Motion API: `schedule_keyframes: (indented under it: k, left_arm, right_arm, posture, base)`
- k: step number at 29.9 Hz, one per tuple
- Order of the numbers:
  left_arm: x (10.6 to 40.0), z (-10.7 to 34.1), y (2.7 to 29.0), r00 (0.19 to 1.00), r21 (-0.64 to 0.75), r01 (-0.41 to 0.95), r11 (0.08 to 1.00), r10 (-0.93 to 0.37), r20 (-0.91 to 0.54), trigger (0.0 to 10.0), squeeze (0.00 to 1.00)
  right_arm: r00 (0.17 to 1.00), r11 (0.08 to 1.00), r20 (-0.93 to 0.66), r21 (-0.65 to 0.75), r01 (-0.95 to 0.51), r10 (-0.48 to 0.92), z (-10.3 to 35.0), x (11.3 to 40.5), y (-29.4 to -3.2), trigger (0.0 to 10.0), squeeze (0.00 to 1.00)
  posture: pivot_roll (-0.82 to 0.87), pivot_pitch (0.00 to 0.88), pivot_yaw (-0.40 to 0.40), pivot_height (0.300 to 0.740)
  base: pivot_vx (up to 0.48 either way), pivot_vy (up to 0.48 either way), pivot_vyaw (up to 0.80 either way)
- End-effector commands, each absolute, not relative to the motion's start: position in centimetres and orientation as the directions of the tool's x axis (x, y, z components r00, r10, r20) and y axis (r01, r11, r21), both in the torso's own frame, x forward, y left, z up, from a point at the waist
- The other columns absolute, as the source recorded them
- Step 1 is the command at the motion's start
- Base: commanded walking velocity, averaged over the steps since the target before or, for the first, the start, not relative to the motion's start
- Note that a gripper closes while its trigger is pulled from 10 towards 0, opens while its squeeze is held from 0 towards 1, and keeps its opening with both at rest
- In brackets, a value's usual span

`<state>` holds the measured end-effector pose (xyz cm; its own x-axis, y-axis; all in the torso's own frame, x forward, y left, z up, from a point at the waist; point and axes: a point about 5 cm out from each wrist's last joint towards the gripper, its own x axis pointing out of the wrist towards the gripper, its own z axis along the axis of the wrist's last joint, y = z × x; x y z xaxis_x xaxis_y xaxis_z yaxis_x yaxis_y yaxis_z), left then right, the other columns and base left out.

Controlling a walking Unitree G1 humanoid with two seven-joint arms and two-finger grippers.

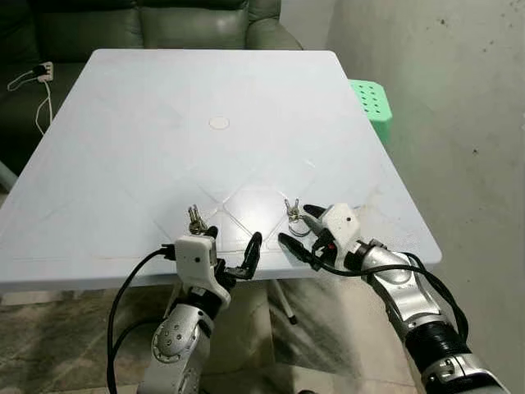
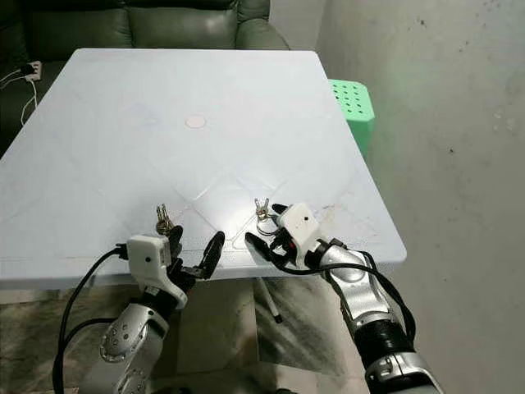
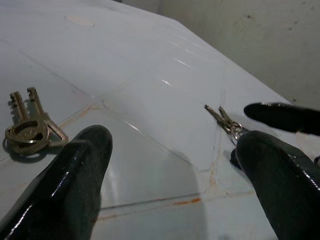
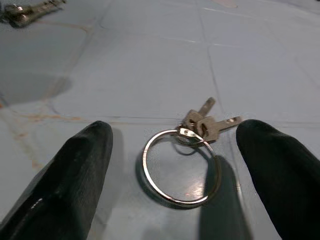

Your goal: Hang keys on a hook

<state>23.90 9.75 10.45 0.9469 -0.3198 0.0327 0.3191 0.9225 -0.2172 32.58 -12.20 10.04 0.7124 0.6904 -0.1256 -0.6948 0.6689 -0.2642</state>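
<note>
Keys lie in two sets near the front edge of a pale blue plastic table [image 1: 164,123]: a pair of brass-coloured keys on a small ring [image 1: 196,220] to the left, and a bunch of silver keys on a large steel ring [image 1: 295,219] to the right. Right gripper [image 1: 297,227] rests low at the table edge with its black fingers [image 4: 75,175] spread apart, one on each side of the steel ring, touching neither the ring nor the silver keys. Left gripper [image 1: 233,249] sits at the same edge, its fingers [image 3: 65,185] also spread wide, with the brass-coloured keys just beyond one fingertip. A small round cap [image 1: 219,123] marks the table's middle. Behind the table stands a dark green sofa [image 1: 164,25], with a white power strip and cord [image 1: 37,82] at its left; a green plastic stool [image 1: 371,105] stands beside the grey wall [image 1: 443,98] on the right
</note>
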Motion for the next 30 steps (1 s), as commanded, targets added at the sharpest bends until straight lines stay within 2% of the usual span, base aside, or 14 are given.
schedule_keyframes:
  k: [1,7,12,18,22,23,24,26,27,30]
  left_arm:
    - [23.7,10.7,9.4,0.947,-0.219,0.321,0.922,-0.321,0.036,10.0,0.0]
    - [23.5,10.7,9.4,0.948,-0.225,0.314,0.922,-0.315,0.032,10.0,0.0]
    - [23.4,10.6,9.3,0.949,-0.226,0.313,0.923,-0.314,0.031,10.0,0.0]
    - [23.4,10.7,9.4,0.952,-0.228,0.303,0.925,-0.305,0.031,10.0,0.0]
    - [23.4,10.6,9.3,0.952,-0.229,0.304,0.925,-0.306,0.03,10.0,0.0]
    - [23.4,10.6,9.4,0.951,-0.228,0.305,0.925,-0.307,0.03,10.0,0.0]
    - [23.4,10.6,9.4,0.951,-0.227,0.306,0.925,-0.307,0.03,10.0,0.0]
    - [23.4,10.6,9.4,0.952,-0.228,0.302,0.926,-0.304,0.027,10.0,0.0]
    - [23.4,10.6,9.4,0.952,-0.227,0.303,0.926,-0.305,0.028,10.0,0.0]
    - [23.5,10.6,9.4,0.952,-0.227,0.303,0.926,-0.305,0.027,10.0,0.0]
  right_arm:
    - [0.745,0.687,-0.157,-0.3,-0.662,0.649,10.1,33.0,-13.0,10.0,0.0]
    - [0.753,0.69,-0.19,-0.306,-0.655,0.63,10.4,33.4,-13.5,10.0,0.0]
    - [0.723,0.675,-0.227,-0.257,-0.691,0.653,10.0,33.1,-13.9,10.0,0.0]
    - [0.672,0.667,-0.279,-0.129,-0.734,0.685,9.4,32.7,-14.2,10.0,0.0]
    - [0.663,0.659,-0.282,-0.123,-0.742,0.694,9.4,32.6,-14.3,10.0,0.0]
    - [0.659,0.656,-0.277,-0.116,-0.746,0.7,9.5,32.5,-14.3,8.9,0.0]
    - [0.655,0.653,-0.273,-0.11,-0.749,0.705,9.5,32.5,-14.3,8.9,0.0]
    - [0.665,0.662,-0.265,-0.114,-0.74,0.698,9.7,32.5,-14.3,4.2,0.0]
    - [0.664,0.663,-0.26,-0.106,-0.741,0.701,9.7,32.5,-14.4,0.0,0.0]
    - [0.668,0.666,-0.272,-0.114,-0.737,0.693,9.7,32.5,-14.5,0.0,0.0]
  posture:
    - [0.03,0.154,-0.101,0.74]
    - [0.02,0.16,-0.108,0.74]
    - [0.02,0.157,-0.112,0.74]
    - [0.02,0.153,-0.115,0.74]
    - [0.02,0.149,-0.114,0.74]
    - [0.02,0.148,-0.114,0.74]
    - [0.02,0.148,-0.114,0.74]
    - [0.02,0.147,-0.114,0.74]
    - [0.02,0.147,-0.114,0.74]
    - [0.02,0.145,-0.113,0.74]
  base:
    - [0.0,0.0,0.0]
    - [0.0,0.0,0.0]
    - [0.0,0.0,0.0]
    - [0.0,0.0,0.0]
    - [0.0,0.0,0.0]
    - [0.0,0.0,0.0]
    - [0.0,0.0,0.0]
    - [0.0,0.0,0.0]
    - [0.0,0.0,0.0]
    - [0.0,0.0,0.0]
